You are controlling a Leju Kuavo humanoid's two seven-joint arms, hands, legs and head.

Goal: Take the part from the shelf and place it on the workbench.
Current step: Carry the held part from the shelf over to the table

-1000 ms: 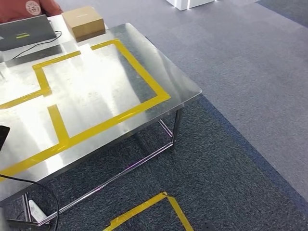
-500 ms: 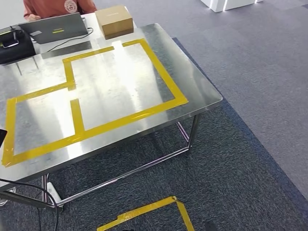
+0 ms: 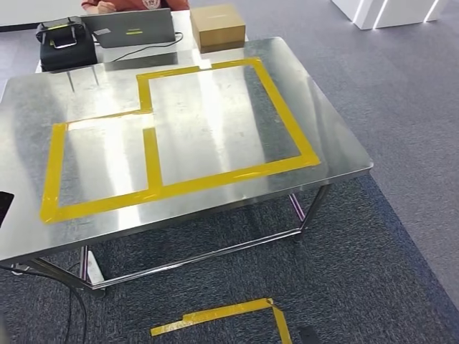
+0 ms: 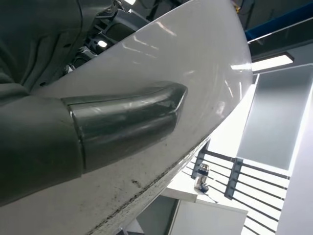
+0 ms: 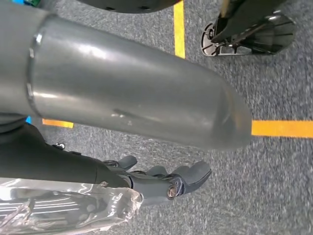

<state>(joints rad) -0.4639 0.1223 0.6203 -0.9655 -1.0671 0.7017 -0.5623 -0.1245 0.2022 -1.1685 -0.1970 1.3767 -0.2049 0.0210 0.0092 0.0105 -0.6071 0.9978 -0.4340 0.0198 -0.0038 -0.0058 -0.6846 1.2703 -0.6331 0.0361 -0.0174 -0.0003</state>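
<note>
Finding 1, change: over the last second my head view has swung across the room. The workbench (image 3: 336, 154) now sits nearly square in front of me, with its far edge and the near right corner showing. The whole picture shifted together, so I moved and the things on the bench did not. I judge the carry nearly done, with the approach and set-down left.

Finding 2, the part (image 5: 62, 210): it is in a clear crinkled bag lying against the dark fingers of my right hand (image 5: 155, 178), hanging over grey carpet and not yet at the bench. The fingers run fairly straight along the bag with the thumb apart above them. The contact that pins the bag is hidden, but I judge it held.

Finding 3, my left hand (image 4: 110, 122): the thumb lies along a white curved shell. I cannot tell how the fingers stand.

Count:
- one workbench
- two taped bays (image 3: 178, 188) on it, one large and one small
- one laptop (image 3: 135, 29)
- one cardboard box (image 3: 217, 25)
- one black bag (image 3: 67, 44)
- one person (image 3: 135, 4) at the far edge
- one floor tape corner (image 3: 227, 313)
- one bagged part
</note>
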